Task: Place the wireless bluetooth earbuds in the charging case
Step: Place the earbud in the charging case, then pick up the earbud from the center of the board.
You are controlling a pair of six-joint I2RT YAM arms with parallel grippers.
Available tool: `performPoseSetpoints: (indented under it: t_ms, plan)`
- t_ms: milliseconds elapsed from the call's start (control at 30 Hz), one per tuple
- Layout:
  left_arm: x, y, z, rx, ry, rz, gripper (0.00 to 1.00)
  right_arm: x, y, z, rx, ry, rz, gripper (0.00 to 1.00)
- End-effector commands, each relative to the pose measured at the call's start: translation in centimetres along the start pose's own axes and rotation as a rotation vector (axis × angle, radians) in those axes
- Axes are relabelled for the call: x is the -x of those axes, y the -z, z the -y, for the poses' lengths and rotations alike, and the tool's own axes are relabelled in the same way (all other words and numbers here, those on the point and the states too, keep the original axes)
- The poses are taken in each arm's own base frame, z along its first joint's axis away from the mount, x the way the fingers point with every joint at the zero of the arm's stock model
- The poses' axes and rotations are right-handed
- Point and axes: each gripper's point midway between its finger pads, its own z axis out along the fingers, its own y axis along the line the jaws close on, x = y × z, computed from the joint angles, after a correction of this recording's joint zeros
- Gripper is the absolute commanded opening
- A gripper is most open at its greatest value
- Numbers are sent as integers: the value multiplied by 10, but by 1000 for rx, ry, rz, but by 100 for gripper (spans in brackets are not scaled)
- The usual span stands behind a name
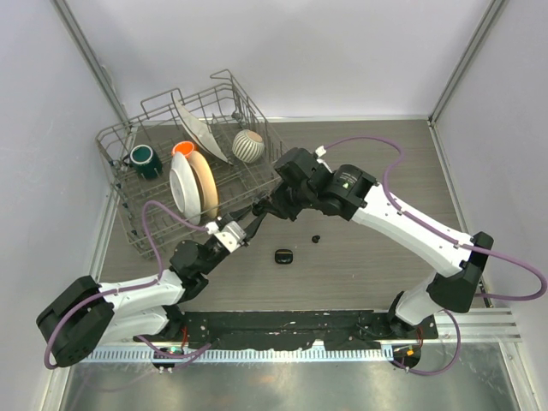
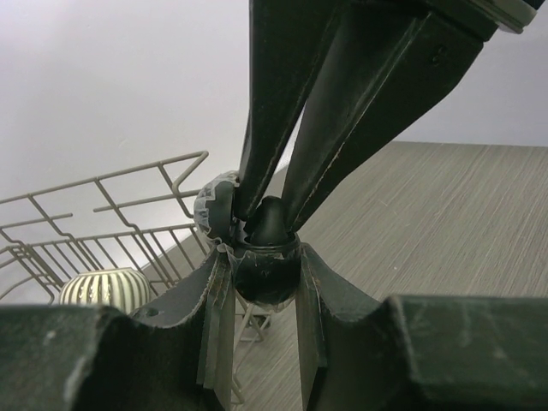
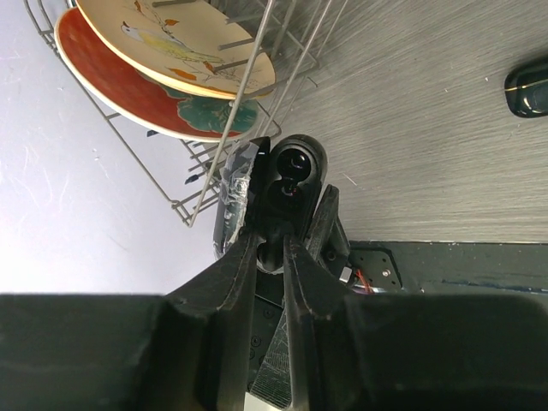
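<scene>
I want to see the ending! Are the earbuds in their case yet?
Not yet, nothing looks done. In hand: the left gripper and the right gripper both pinch one earbud above the table, beside the dish rack. Left to do: that bud and the loose earbud lying on the table both need to go into the case nearby.

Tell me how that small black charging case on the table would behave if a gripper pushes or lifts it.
The charging case looks glossy, with a bright highlight in the right wrist view, so a grip may slip. Lying flat with rounded edges, it would likely slide or spin on the table, not tip. Small and rigid-looking, probably light.
</scene>
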Motion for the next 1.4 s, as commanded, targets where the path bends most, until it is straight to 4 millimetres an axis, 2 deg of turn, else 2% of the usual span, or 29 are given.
performPoseSetpoints:
  t_ms: [0,267,500,633,667,733,767,933,1133,1233,1300,1367]
  plan:
    - [112,-4,-23,64,-39,408,0,-8,-11,-4,18,38,5,27]
    - [105,-2,-28,97,-15,383,0,-1,10,-21,79,93,31,39]
    - [98,0,-33,131,19,361,0,6,32,-32,141,121,53,40]
    - [95,-1,-34,141,26,352,0,4,48,-39,229,166,35,40]
    - [95,-1,-34,140,26,351,0,6,64,-51,309,172,40,40]
    - [92,0,-38,166,34,341,0,7,68,-49,334,182,44,41]
    - [92,0,-40,171,38,340,0,8,81,-55,384,183,48,41]
    - [92,0,-44,188,56,341,0,15,101,-50,435,253,83,41]
    - [100,3,-50,203,78,365,0,57,131,-30,447,299,268,41]
    - [103,6,-53,217,92,375,0,73,134,-24,421,324,308,41]
    - [108,8,-55,223,95,389,0,83,128,-11,365,348,311,41]
    - [112,10,-56,226,103,402,0,102,122,0,336,365,307,41]
